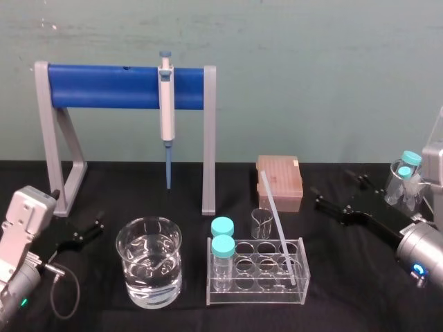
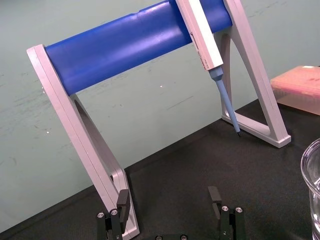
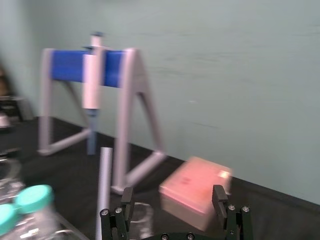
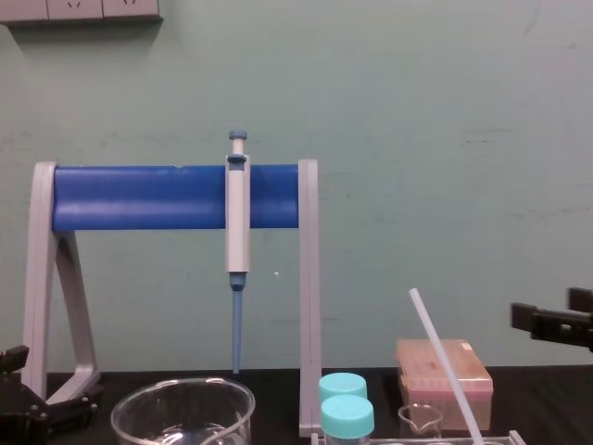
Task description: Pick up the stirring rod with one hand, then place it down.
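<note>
Stirring rod (image 1: 276,221) aslant in rack (image 1: 256,296), tip box (image 1: 280,183) behind; right hand (image 3: 173,195) near, left hand (image 2: 168,196) parked, both open, empty.

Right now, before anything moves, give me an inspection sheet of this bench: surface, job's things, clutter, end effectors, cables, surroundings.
Surface: black table, no spills seen.
Job's things: stirring rod leans in the clear rack, ungripped.
Clutter: water beaker, two teal-capped vials in the rack, small beaker, pink tip box, pipette hanging on the blue stand.
End effectors: left end effector open, low by the stand's foot; right end effector open, right of the tip box, clear of the rod.
Cables: grey cable loop at the left arm.
Surroundings: teal wall, wall sockets.
</note>
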`<state>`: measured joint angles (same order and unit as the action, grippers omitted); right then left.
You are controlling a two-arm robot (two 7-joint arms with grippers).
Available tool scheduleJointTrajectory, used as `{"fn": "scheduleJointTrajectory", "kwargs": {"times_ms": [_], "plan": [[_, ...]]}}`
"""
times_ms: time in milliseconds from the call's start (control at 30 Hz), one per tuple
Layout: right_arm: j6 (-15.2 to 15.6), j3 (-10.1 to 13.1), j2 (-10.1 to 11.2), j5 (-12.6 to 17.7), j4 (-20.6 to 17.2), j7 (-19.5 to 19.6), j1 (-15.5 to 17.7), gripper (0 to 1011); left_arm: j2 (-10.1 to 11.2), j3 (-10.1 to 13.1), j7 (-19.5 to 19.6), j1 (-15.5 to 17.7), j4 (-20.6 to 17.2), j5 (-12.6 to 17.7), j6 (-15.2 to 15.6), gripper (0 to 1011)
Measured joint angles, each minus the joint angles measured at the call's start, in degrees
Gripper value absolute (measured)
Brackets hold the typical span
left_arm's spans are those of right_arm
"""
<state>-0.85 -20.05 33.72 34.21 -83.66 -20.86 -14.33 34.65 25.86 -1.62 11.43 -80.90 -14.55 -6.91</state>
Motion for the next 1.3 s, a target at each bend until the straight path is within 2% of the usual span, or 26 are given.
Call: {"fn": "scheduleJointTrajectory", "kwargs": {"times_ms": [100,200,400,667,1300], "plan": [[0.4,0.9,-1.4,-3.6,-1.4,7.9,2.0,1003,0.0,0.0,0.0,0.0,0.0,0.0,0.0,1005],[0.7,1.1,-2.7,-6.5,-1.6,12.4,2.8,1003,0.0,0.0,0.0,0.0,0.0,0.0,0.0,1005],[0.6,0.6,-5.2,-10.6,0.0,17.2,3.3,1003,0.0,0.0,0.0,0.0,0.0,0.0,0.0,1005],[0.6,0.3,-7.0,-12.2,2.3,17.8,3.3,1003,0.0,0.0,0.0,0.0,0.0,0.0,0.0,1005],[0.5,0.4,-6.8,-12.0,1.9,17.8,3.4,1003,0.0,0.0,0.0,0.0,0.0,0.0,0.0,1005]]}}
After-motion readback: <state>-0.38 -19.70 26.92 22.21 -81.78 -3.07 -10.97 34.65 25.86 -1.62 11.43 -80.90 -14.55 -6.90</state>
